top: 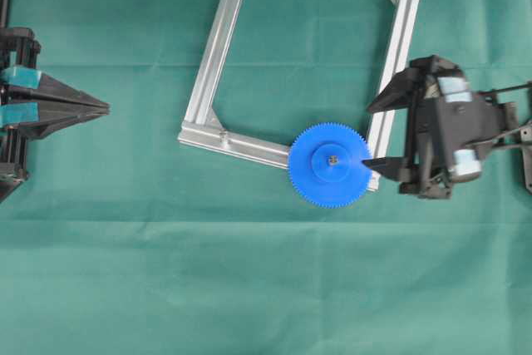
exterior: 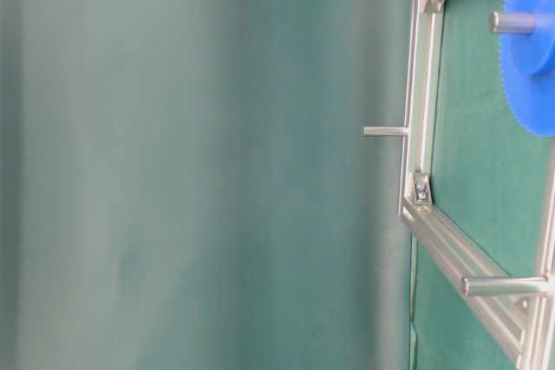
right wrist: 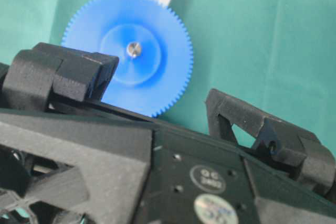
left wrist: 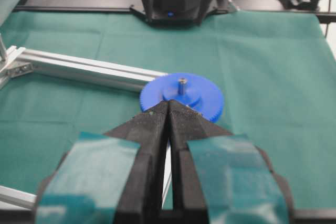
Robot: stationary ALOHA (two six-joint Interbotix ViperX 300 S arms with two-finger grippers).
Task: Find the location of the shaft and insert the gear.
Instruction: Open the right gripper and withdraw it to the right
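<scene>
Where overhead flattens gear [top: 331, 165] — left wrist shows shaft [left wrist: 182, 82] protruding.

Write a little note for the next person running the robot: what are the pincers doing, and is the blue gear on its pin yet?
Left pincer: shut, holding nothing, parked at the left.
Right pincer: open, empty, beside the gear.
Blue gear: lying flat on a corner of the aluminium frame, with the shaft poking up through its centre hole.
Done: gear is on the shaft.
Left: nothing obvious; maybe move the right arm clear.
</scene>
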